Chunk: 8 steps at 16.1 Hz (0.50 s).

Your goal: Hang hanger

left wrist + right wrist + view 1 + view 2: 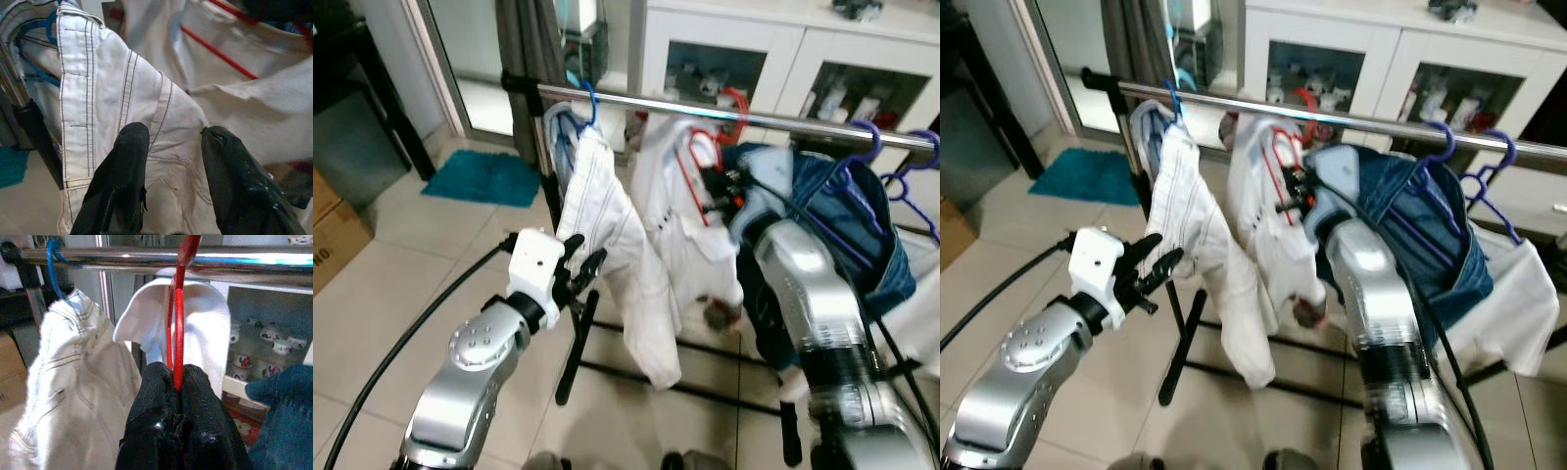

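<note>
Right pincer [177, 382] clamps the red hanger [176, 318], whose hook seemingly sits over the rail [195, 257].

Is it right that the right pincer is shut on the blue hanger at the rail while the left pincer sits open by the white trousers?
Not quite: the right pincer is shut on the red hanger, as the right wrist view shows. Its hook is at the rail. The left pincer is indeed open by the white trousers.
</note>
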{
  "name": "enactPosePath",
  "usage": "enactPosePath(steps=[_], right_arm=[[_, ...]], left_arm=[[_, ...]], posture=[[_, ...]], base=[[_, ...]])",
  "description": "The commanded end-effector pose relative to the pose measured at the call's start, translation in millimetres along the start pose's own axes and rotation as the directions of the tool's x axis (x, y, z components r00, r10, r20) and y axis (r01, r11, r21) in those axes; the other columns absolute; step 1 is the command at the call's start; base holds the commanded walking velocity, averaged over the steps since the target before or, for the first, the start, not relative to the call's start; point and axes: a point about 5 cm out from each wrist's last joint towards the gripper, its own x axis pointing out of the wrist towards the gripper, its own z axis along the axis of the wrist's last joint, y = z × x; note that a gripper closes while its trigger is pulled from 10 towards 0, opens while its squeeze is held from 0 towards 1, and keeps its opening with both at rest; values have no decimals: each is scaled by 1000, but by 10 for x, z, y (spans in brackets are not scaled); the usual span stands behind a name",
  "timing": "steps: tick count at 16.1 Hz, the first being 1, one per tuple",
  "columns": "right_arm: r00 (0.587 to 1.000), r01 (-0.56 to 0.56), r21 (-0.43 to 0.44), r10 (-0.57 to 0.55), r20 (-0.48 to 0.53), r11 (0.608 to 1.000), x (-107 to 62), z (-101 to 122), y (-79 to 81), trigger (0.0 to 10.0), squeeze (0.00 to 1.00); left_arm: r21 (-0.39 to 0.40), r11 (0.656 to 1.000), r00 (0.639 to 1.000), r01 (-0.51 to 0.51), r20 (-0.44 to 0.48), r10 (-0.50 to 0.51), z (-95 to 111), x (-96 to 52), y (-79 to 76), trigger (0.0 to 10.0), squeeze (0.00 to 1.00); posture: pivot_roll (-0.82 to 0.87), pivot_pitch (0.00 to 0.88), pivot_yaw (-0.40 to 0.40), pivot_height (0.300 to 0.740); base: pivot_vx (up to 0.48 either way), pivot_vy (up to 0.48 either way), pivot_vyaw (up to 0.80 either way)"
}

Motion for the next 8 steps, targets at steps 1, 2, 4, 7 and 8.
enactPosePath(steps=[1, 2, 4, 7, 8], right_arm=[[999, 14, 18, -15, 47, 1000, -51, 130, -13, 0, 0], [1000, 9, 26, -10, 30, 1000, -102, 88, 18, 0, 0], [1000, 12, 30, -12, 13, 999, -156, 52, 48, 0, 0], [1000, 12, 6, -12, -11, 1000, -196, 71, 50, 0, 0], [1000, 15, -2, -15, -21, 1000, -208, 67, 46, 0, 0]], left_arm=[[2, 1000, 1000, -17, 2, 17, 9, -10, 20, 10000, 0], [2, 1000, 1000, -18, 2, 18, 8, -12, 24, 10000, 0], [3, 1000, 1000, -21, 1, 21, 5, -8, 37, 10000, 0], [6, 1000, 1000, -27, 1, 27, 9, -6, 60, 10000, 0], [6, 1000, 1000, -28, 0, 28, 9, -7, 62, 10000, 0]], posture=[[-83, 60, 1, 740], [-83, 60, 1, 740], [-86, 60, 5, 740], [-84, 59, 2, 740], [-84, 59, 1, 740]], base=[[0, 0, 0], [0, 0, 0], [0, 0, 0], [-82, 0, 0], [-262, 0, 0]])
